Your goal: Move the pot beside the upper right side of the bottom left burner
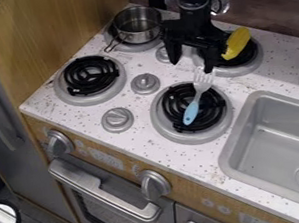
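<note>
We note the small silver metal pot [138, 25] upright on the grey-rimmed top left burner [139, 47], which bears its weight. The black two-finger pincer [192, 62] is released, its fingers apart, beside the pot, presumably ready to straddle its rim. Our target: speckled white bench [130, 61] beside the black-coiled bottom left burner [92, 75].

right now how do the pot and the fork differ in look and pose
The pot is shiny silver metal, while the fork has a light blue handle and pale tines.
The pot is a round, deep vessel; the fork is slim and narrow.
The pot stands upright on its burner; the fork lies across a nearer burner, tines pointing away from the oven.
Both have a handle.
</note>
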`<state>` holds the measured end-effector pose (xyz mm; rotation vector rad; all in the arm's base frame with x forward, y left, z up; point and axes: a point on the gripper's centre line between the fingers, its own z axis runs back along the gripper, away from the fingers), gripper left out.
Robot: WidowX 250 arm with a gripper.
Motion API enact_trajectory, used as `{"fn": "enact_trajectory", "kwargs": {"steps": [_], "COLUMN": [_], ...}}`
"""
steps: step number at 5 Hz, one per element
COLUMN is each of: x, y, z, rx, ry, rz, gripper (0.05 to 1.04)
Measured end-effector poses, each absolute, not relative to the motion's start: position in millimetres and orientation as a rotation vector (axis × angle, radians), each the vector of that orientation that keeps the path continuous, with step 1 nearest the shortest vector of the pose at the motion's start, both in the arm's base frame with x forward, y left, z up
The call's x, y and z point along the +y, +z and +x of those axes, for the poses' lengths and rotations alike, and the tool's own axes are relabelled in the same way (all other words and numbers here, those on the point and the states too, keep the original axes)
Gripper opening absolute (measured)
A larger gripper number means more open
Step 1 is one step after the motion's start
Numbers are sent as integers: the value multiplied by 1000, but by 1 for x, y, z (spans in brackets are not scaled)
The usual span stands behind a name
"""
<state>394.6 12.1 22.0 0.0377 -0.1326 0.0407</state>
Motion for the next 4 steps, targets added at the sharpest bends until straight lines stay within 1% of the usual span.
{"fn": "enact_trajectory", "kwargs": {"steps": [1,2,3,4], "x": [11,21,52,73], "y": [4,1,2,3], "z": [388,400,410,425], "rx": [-83,-96,-115,-184], "ry": [41,39,60,40], "rz": [34,21,19,28], "gripper": [1001,1001,1001,1001]}}
